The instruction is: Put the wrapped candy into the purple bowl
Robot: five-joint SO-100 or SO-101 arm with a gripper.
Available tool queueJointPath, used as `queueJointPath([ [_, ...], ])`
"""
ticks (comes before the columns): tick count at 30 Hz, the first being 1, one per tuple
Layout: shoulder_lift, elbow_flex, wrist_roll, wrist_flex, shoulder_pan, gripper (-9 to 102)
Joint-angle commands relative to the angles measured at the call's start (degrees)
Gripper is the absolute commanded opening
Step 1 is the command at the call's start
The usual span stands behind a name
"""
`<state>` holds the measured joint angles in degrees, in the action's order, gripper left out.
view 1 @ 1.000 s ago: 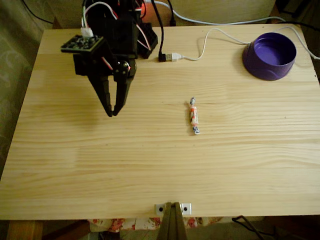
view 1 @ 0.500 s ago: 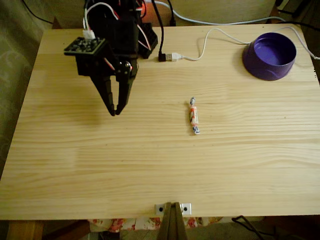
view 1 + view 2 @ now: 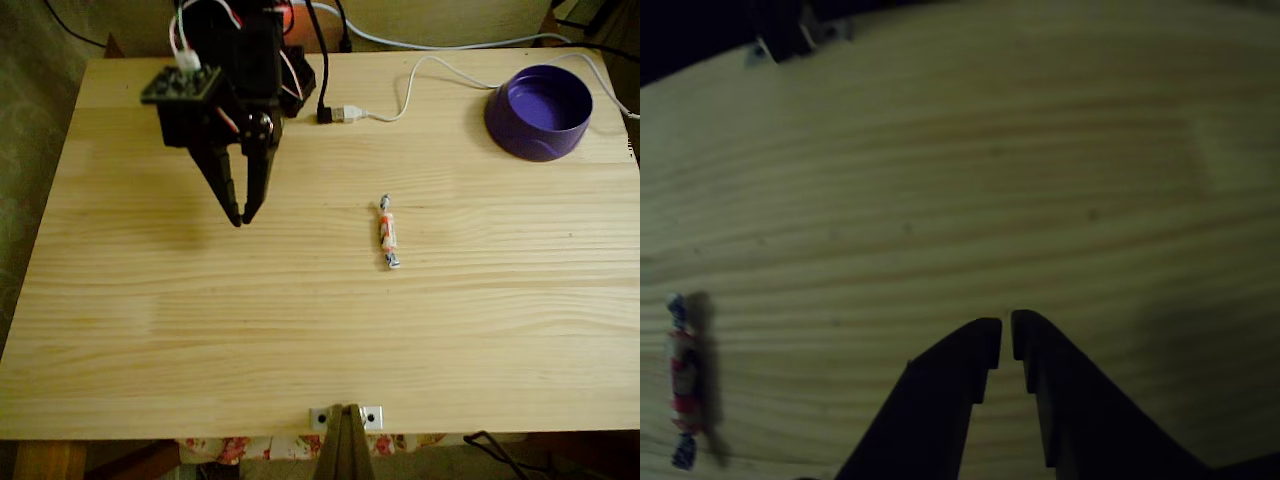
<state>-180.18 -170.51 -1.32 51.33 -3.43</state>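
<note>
Pale pine bench (image 3: pixel 300 330), grain running w/ its long side, dim room, warm light; floral cloth under front edge by a small metal bracket (image 3: pixel 346 415). Landmark = wrapped candy (image 3: pixel 388 232): lies flat mid-bench, nothing touching it. Purple bowl (image 3: pixel 539 111) up-right of candy, well apart, at back-right corner. White USB cable (image 3: pixel 400 100) behind candy, plugged to a black lead. Tool (image 3: pixel 243 219) left of candy, well apart, tips nearly together, holding nothing; other view shows only a thin slit at tool (image 3: pixel 1006 340), candy (image 3: pixel 682 380) far left.
</note>
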Motion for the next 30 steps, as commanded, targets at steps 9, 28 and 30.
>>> queueJointPath([
  [9, 24.0, 28.7, 10.8, 5.4, -8.9, 1],
  [28, 55.5, 46.5, 34.5, 9.2, -29.4, 1],
  [30, 59.4, 48.4, 35.7, 9.7, -31.4, 1],
])
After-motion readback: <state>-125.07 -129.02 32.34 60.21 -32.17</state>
